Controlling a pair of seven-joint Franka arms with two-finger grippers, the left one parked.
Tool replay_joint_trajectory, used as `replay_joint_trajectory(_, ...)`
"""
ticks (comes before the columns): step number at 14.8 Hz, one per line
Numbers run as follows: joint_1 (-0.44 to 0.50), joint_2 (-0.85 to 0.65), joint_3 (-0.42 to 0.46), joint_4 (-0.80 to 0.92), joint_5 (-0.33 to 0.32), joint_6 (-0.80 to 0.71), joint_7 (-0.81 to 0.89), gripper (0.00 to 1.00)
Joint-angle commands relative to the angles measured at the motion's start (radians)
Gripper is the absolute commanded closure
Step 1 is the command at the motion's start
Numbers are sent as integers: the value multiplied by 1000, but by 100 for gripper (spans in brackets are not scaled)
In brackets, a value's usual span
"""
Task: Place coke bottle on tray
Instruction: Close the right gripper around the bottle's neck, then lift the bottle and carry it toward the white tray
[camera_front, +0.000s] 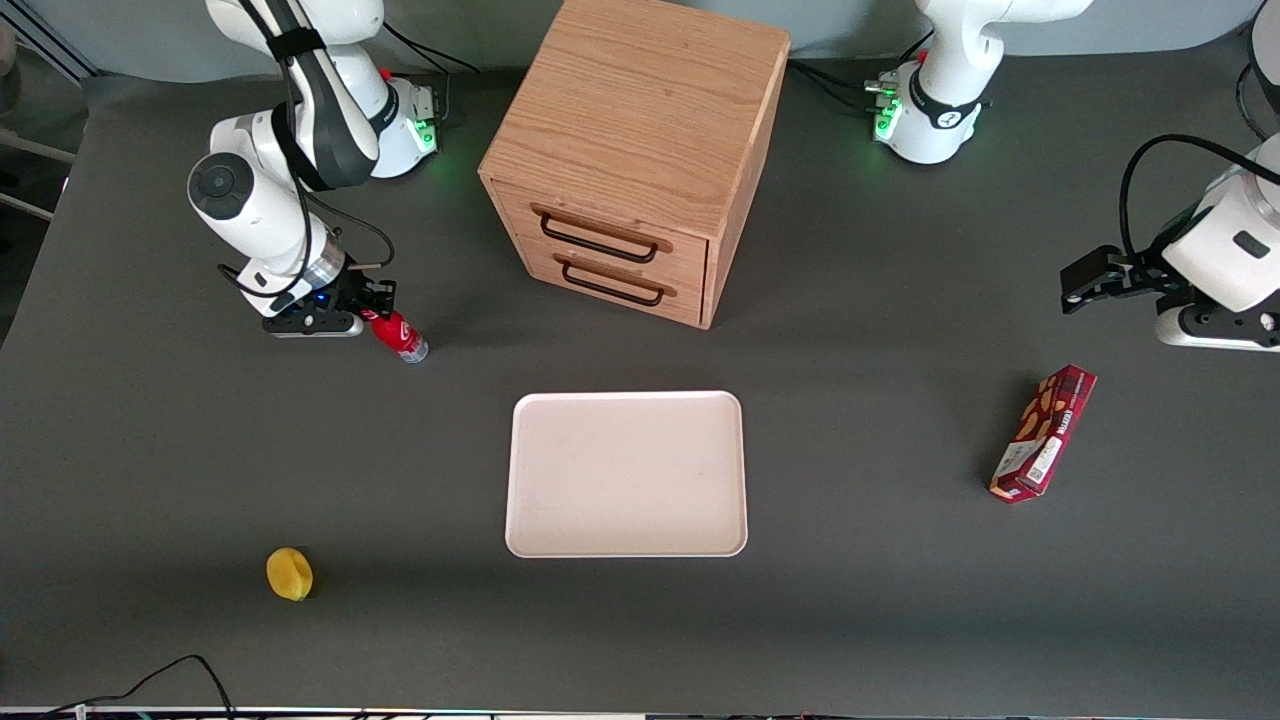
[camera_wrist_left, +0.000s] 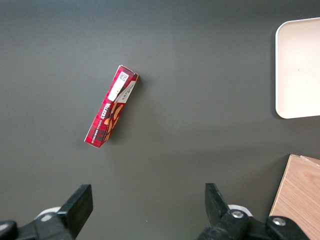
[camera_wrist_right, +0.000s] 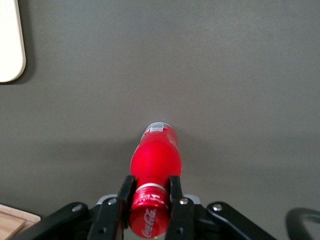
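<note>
i have the gripper (camera_front: 372, 312) down at the working arm's end of the table, its two fingers (camera_wrist_right: 125, 192) clamped on the neck of the bottle (camera_front: 400, 336) just under the cap, one on each side. gripping there makes sense to me: the neck is the narrowest part and the collar should stop it sliding out. from the front the bottle hangs tilted, cap up in the jaws and silvery base pointing toward 4 o'clock, and i can't tell whether the base touches the table or has just cleared it. the tray (camera_front: 627, 474) lies flat and bare near the middle of the table, at roughly 4 o'clock from the bottle and well apart from it, nearer the front camera than the cabinet (camera_front: 632, 155), so i judge the carry is what's left. the right wrist view gives me what the front can't: the finger contact on the neck and the white lettering on the cap end, plus a corner of the tray (camera_wrist_right: 10, 45) at about 10 o'clock from the bottle (camera_wrist_right: 156, 157). only the front view gives me the whole layout, including the lemon (camera_front: 289, 574) nearer the camera. the left wrist view shows the snack box (camera_wrist_left: 110, 106) and a tray edge (camera_wrist_left: 283, 75), but no bottle.
</note>
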Motion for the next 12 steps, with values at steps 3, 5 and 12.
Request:
replay_joint_trajectory(3,0,-52,14,87,8,-117,11,100)
replay_joint_trajectory(5,-3,-52,13,257,8,-299,8,100)
replay_joint_trajectory(12,20,355,121,1075,-72,-736,233,100)
